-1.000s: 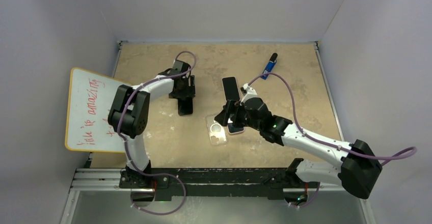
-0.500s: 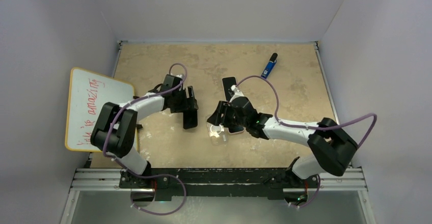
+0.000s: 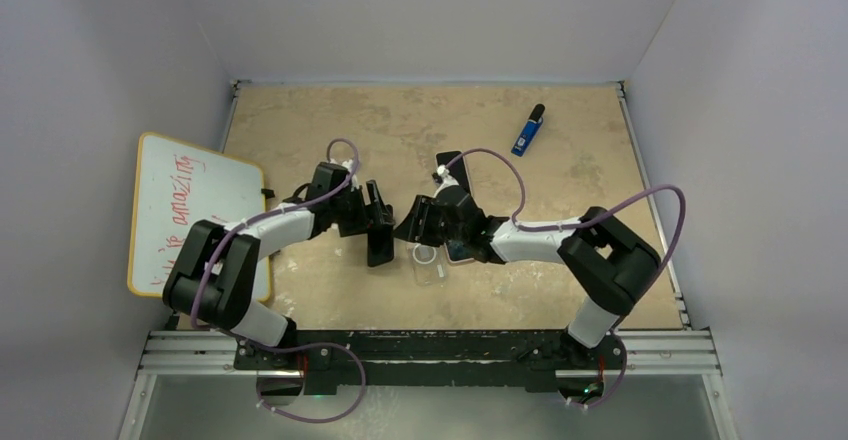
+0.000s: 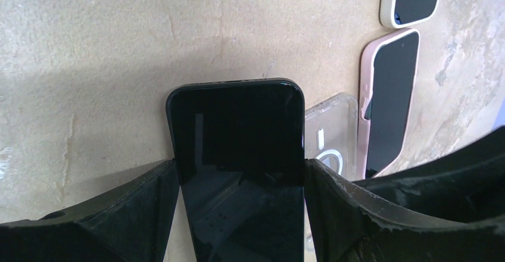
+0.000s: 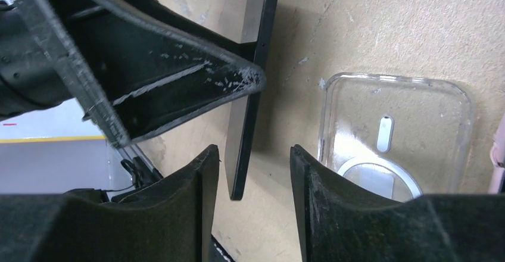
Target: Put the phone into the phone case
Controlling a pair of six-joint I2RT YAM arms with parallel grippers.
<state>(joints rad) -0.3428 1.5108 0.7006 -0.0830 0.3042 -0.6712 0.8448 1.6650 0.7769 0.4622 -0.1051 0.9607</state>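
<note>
**Both arms have closed in on the clear case**

At far left the whiteboard (image 3: 190, 215) leans where it did a second ago. The left pincer (image 3: 378, 222) has come nearer and rightward across the worktop (image 3: 300, 130). It stays clamped on the long edges of the black phone (image 3: 379, 247), which now hangs just left of the clear phone case (image 3: 431, 266) and not in it. The case lies flat, open side up, unmoved.

The right arm has folded and swung left. Its pincer (image 3: 410, 222) has narrowed but is not shut. In the right wrist view its fingers (image 5: 202, 172) stand on either side of the phone's thin edge, with a gap on each side.

A pink-cased phone (image 3: 462, 250) lies against the case's right edge, under the right arm. Another phone (image 3: 449, 163) sits behind that arm. A small blue and black item (image 3: 528, 130) lies far right.
</note>
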